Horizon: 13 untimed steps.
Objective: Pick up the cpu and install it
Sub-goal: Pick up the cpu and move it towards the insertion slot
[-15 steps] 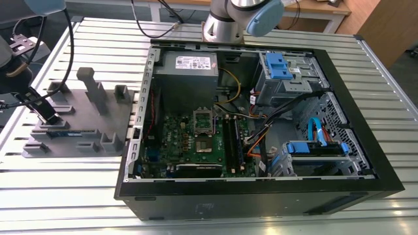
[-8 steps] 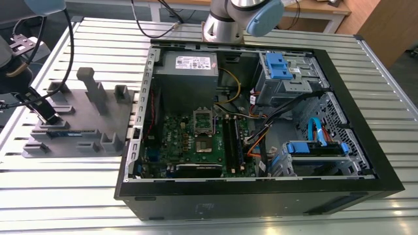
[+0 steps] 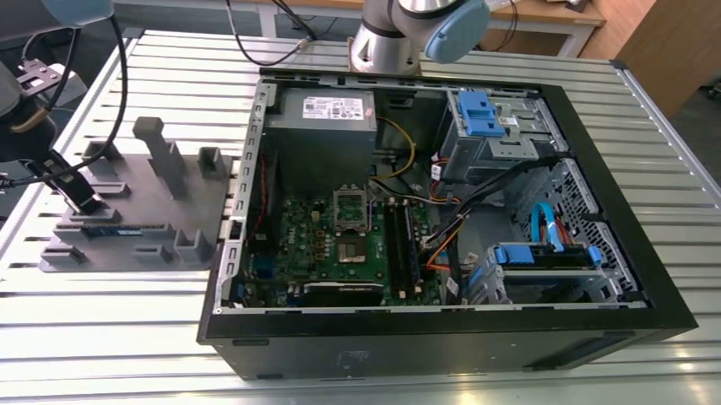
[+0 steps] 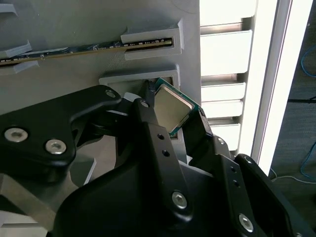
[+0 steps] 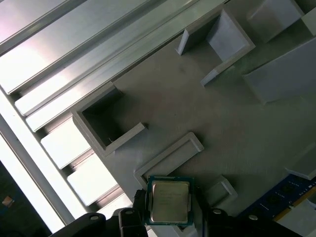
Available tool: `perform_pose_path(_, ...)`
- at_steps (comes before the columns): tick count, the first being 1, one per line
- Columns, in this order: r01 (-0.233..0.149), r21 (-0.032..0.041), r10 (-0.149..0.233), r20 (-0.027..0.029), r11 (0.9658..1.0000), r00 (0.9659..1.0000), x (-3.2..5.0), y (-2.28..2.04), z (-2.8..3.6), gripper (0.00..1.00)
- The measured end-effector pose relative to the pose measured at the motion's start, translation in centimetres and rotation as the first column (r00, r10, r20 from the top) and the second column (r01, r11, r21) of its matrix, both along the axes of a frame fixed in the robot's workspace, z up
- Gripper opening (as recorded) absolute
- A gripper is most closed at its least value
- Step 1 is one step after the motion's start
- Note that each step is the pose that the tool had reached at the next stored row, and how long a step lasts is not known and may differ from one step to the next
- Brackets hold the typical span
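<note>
You have one cpu [image 5: 169, 201] and one gripper [image 4: 173, 113] to count. There is one grey tray [image 3: 127, 181] and one memory stick [image 4: 74, 49]. You also see one open computer case [image 3: 428, 350], one green motherboard [image 3: 321, 253], one power supply [image 3: 327, 110] and two blue drive carriers [image 3: 478, 114] [image 3: 549, 256].

cpu [image 4: 171, 106] lower corner hidden behind gripper [image 4: 173, 116], second wrist view; memory stick [image 5: 290, 194] cut off, first wrist view.
</note>
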<state>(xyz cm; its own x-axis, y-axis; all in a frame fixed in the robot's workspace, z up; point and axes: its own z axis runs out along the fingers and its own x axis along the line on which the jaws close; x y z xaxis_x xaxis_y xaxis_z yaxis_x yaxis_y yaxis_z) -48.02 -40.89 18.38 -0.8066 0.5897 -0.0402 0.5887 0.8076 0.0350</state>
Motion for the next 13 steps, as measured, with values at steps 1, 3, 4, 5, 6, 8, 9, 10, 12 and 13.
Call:
perform_pose_path(1, 0.000, 0.0000, 0.000, 0.0000, 1.0000, 1.0000, 0.00, 0.00, -0.01, 0.47)
perform_pose_path(3, 0.000, 0.0000, 0.000, 0.0000, 1.0000, 1.0000, 0.00, 0.00, -0.01, 0.47)
perform_pose_path(4, 0.000, 0.0000, 0.000, 0.0000, 1.0000, 1.0000, 0.00, 0.00, -0.01, 0.47)
perform_pose_path(5, 0.000, 0.0000, 0.000, 0.0000, 1.0000, 1.0000, 0.00, 0.00, -0.01, 0.47)
perform_pose_path(6, 0.000, 0.0000, 0.000, 0.0000, 1.0000, 1.0000, 0.00, 0.00, -0.01, 0.47)
perform_pose_path(8, 0.000, 0.0003, 0.000, 0.0007, 1.0000, 1.0000, 0.01, 0.00, 0.03, 0.47)
perform_pose_path(9, 0.000, 0.0005, 0.000, 0.0009, 1.0000, 1.0000, 0.01, 0.00, 0.07, 0.47)
perform_pose_path(10, 0.000, 0.0004, 0.000, 0.0008, 1.0000, 1.0000, 0.01, 0.00, 0.14, 0.47)
perform_pose_path(12, 0.000, 0.0001, 0.000, 0.0002, 1.0000, 1.0000, 0.00, 0.00, 0.29, 0.47)
perform_pose_path(13, 0.000, 0.0002, 0.000, 0.0003, 1.0000, 1.0000, 0.01, 0.00, 0.32, 0.47)
